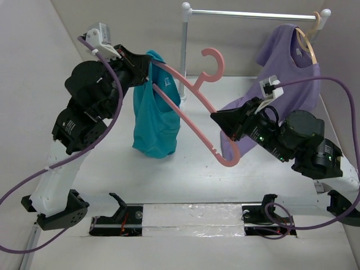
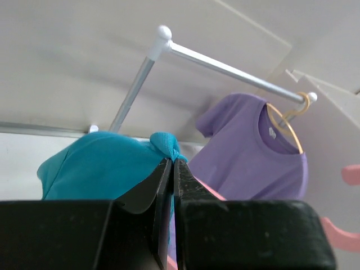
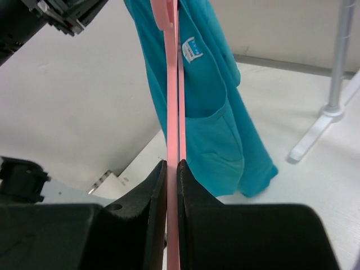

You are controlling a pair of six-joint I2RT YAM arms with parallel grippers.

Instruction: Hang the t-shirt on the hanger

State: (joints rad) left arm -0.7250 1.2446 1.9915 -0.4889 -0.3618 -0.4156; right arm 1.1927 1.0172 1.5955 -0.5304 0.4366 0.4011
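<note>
Left hand (image 2: 171, 161) is up high, pinched tight on a bunched bit of the teal t-shirt (image 1: 154, 121), and the shirt dangles from it, its hem just above the table (image 1: 191, 180). Right hand (image 3: 172, 164) is clamped narrow on a bar of the pink hanger (image 3: 170, 112), holding it aslant in the air with the hook (image 1: 215, 59) pointing up. The hanger's upper end reaches the shirt's top right by the left hand; whether it is inside the neck, hard to tell. Behind, a purple shirt (image 1: 292, 73) hangs on a wooden hanger (image 1: 308, 45) on the rail (image 1: 253, 13).
</note>
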